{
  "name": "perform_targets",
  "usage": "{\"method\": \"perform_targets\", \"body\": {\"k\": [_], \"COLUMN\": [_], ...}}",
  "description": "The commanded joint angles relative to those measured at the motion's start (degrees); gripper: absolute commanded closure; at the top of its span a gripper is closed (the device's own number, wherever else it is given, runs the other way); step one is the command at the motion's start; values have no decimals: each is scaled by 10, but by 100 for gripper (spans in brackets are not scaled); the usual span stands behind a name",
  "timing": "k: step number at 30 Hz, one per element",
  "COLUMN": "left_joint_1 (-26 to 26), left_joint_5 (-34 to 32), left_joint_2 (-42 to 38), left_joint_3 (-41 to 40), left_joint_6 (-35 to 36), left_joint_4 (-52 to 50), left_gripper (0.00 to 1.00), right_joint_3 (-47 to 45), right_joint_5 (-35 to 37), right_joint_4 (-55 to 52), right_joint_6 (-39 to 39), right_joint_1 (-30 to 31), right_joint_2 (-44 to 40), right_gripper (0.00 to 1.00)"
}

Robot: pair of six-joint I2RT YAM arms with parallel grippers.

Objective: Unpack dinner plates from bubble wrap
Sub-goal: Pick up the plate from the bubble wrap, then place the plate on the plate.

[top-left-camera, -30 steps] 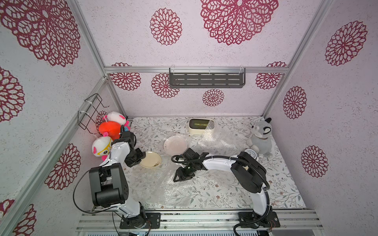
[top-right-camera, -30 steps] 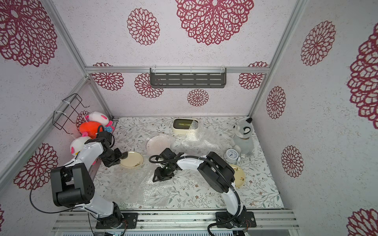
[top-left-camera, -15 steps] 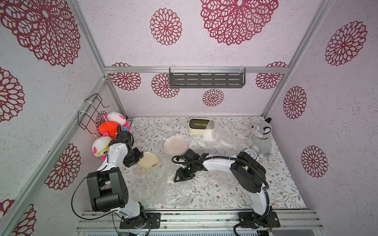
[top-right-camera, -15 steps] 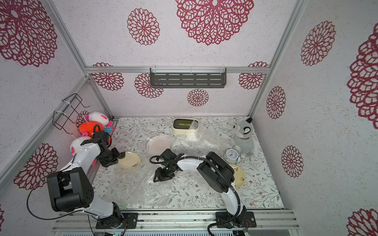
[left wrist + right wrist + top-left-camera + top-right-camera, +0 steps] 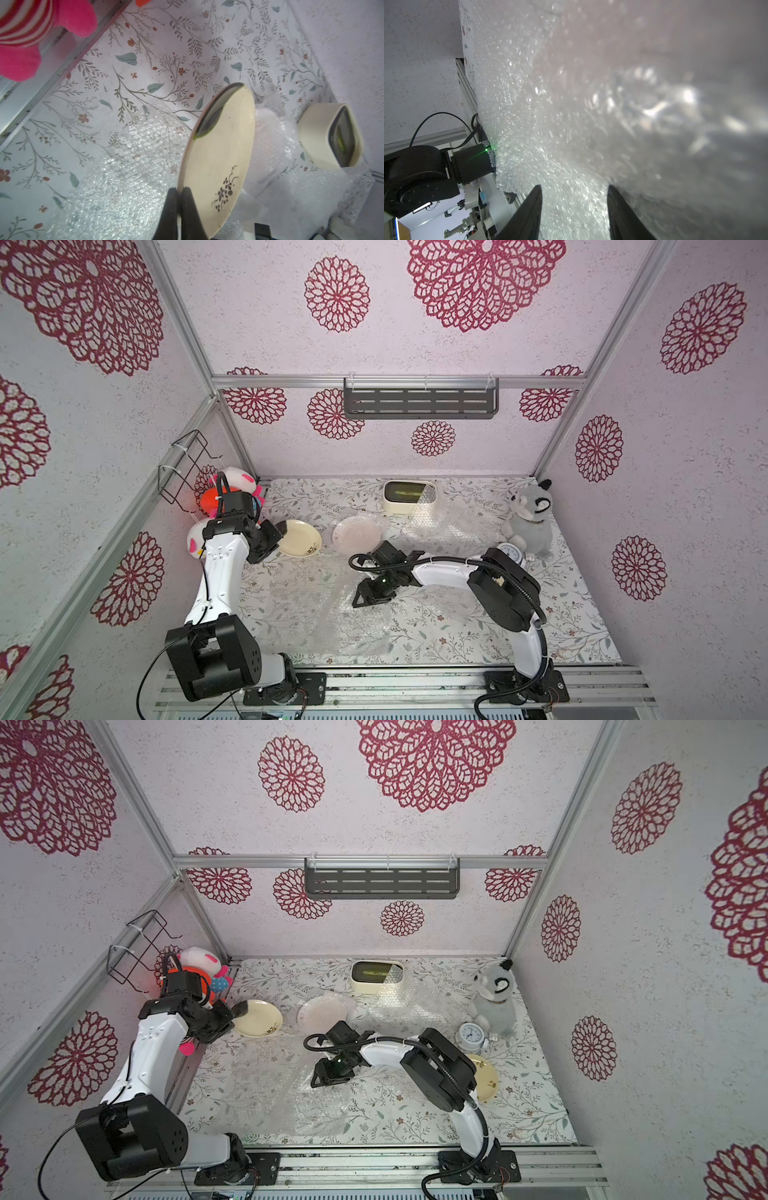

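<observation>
I read the left gripper [image 5: 179,192] as closed: its black fingers [image 5: 169,212] pinch the rim of a round cream ceramic plate with a small dark flower motif [image 5: 220,153]. In both top views this plate [image 5: 300,538] [image 5: 258,1019] is at the left rear of the floral-patterned table [image 5: 457,635], tilted in the grip.

The right gripper [image 5: 574,199] has its fingers [image 5: 529,212] spread, low over a flat sheet of clear bubble wrap [image 5: 316,614] at front centre. I cannot tell whether they touch it.

A second round pale plate under bubble wrap [image 5: 357,533] lies just beside the held plate. A loose crumpled bubble wrap sheet [image 5: 444,522] lies near the cream box with a dark green top [image 5: 409,495]. In a top view, a third cream plate [image 5: 486,1081] shows partly behind the right arm.
</observation>
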Motion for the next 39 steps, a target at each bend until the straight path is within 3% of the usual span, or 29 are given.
{"method": "perform_targets", "body": {"k": [1, 10, 20, 24, 28, 32, 39], "left_joint_1": [3, 3, -9, -53, -85, -120, -266], "left_joint_5": [48, 93, 182, 193, 212, 226, 210], "left_joint_2": [-21, -39, -1, -2, -19, -50, -40], "left_joint_3": [-1, -15, 6, 12, -14, -49, -61], "left_joint_6": [-38, -82, -128, -104, -94, -102, -141], "left_joint_4": [29, 99, 161, 141, 131, 143, 186], "left_gripper": [100, 100, 100, 100, 100, 100, 100], "right_joint_3": [25, 26, -12, -38, -58, -68, -59], "right_joint_5": [5, 19, 102, 122, 123, 133, 165], "right_joint_4": [-19, -41, -105, -112, -118, -142, -137], "right_joint_6": [0, -1, -1, 8, 12, 9, 27], "right_joint_1": [-6, -19, -109, -162, -203, -221, -237], "right_joint_2": [-39, -114, -250, -311, -351, -375, -453], "right_gripper": [48, 48, 41, 35, 23, 20, 20]}}
